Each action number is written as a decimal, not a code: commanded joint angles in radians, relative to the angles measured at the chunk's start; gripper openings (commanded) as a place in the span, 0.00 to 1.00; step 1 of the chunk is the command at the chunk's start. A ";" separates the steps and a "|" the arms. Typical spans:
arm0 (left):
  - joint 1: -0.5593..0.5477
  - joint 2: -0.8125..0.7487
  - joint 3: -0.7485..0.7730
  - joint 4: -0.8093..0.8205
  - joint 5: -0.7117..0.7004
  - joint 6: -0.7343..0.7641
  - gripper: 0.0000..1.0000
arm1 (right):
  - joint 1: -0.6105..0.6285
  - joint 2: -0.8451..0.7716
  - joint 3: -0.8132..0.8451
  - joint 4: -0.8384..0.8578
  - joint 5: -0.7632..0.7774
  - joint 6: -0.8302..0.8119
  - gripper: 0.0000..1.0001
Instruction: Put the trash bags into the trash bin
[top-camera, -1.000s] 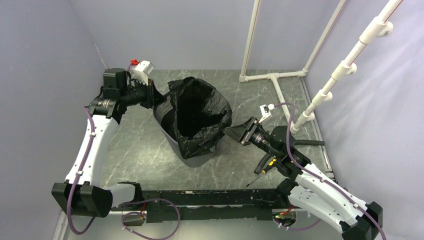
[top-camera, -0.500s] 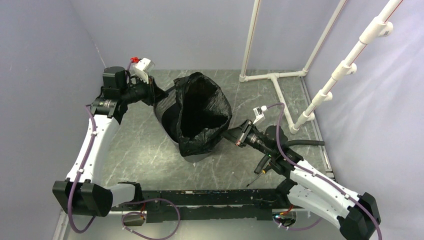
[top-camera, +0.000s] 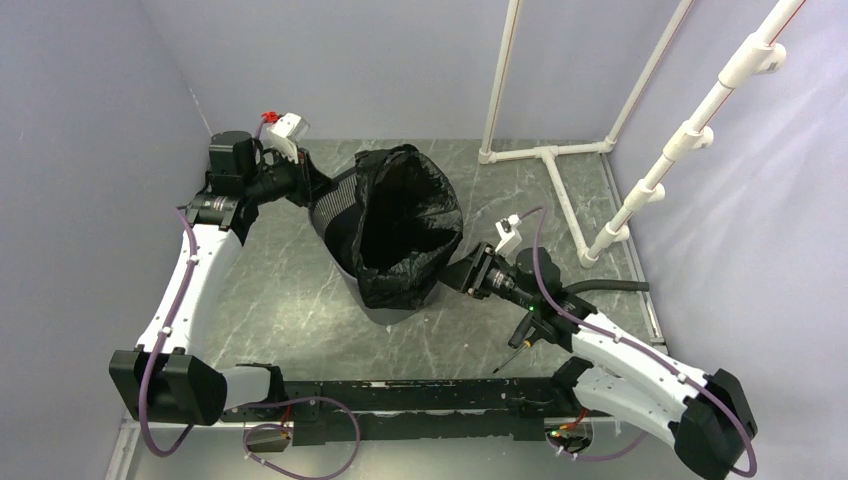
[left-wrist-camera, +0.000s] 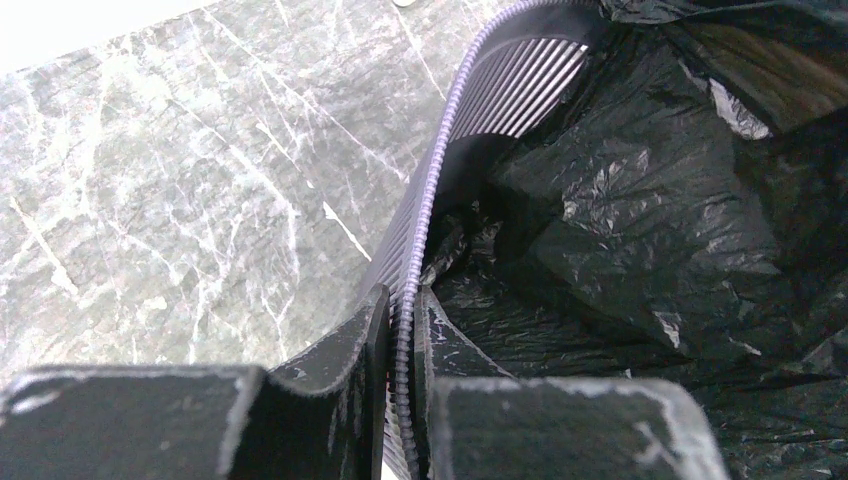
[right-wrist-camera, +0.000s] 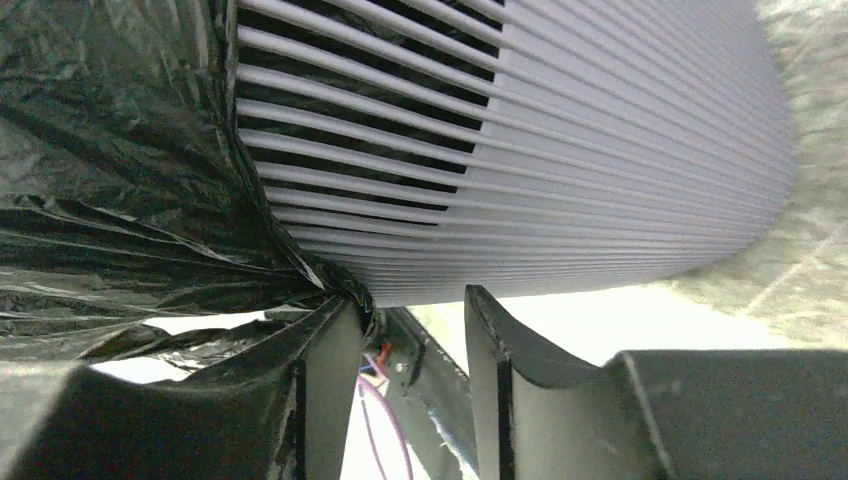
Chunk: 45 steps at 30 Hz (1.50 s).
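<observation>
Trash bag lines the trash bin on the worktop, spilling over its rim; left claw pinches the bin's rim; right claw stands parted, the bag's outer fold touching it.

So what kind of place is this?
Probably a lab robot test cell: plain grey walls box in a marble-look table, a white pipe frame stands back right, and a left arm and right arm are bolted at its near edge.
</observation>
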 joint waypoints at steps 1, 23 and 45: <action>-0.014 -0.003 0.001 0.012 0.080 -0.043 0.03 | -0.004 -0.097 0.051 -0.130 0.127 -0.087 0.53; -0.027 -0.011 0.019 -0.037 0.033 -0.066 0.04 | -0.009 -0.131 0.492 -0.589 0.341 -0.290 0.79; -0.061 0.034 0.057 -0.035 0.002 -0.134 0.06 | 0.119 0.332 0.946 -0.948 0.584 -0.476 0.50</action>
